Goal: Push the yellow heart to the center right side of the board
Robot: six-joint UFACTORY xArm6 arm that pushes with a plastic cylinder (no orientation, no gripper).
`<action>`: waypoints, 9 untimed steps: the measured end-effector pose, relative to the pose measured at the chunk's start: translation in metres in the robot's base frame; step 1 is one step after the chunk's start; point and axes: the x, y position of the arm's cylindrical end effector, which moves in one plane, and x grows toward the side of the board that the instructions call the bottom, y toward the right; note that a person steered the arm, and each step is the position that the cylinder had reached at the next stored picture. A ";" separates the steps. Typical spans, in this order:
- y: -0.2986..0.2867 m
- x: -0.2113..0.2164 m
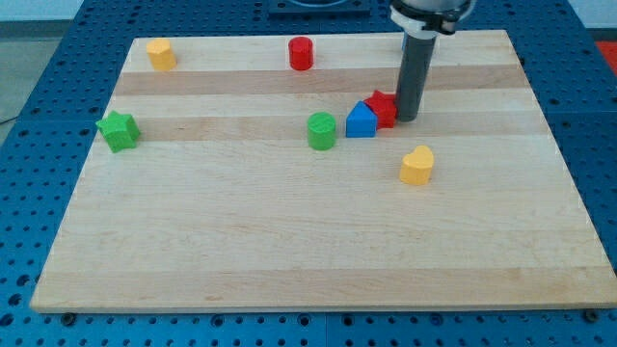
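Observation:
The yellow heart lies on the wooden board, right of the middle. My tip rests on the board just above and slightly left of the heart, apart from it. The tip stands right beside a red block, at its right side, and a blue block touches the red block on its left.
A green cylinder stands left of the blue block. A red cylinder is at the view's top centre. A yellow block is at the top left. A green star is at the left edge.

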 end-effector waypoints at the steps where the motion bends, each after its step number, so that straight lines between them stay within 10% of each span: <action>1: 0.082 0.000; 3: 0.168 0.126; 5: -0.031 0.235; 7: -0.092 0.151; 9: 0.058 0.072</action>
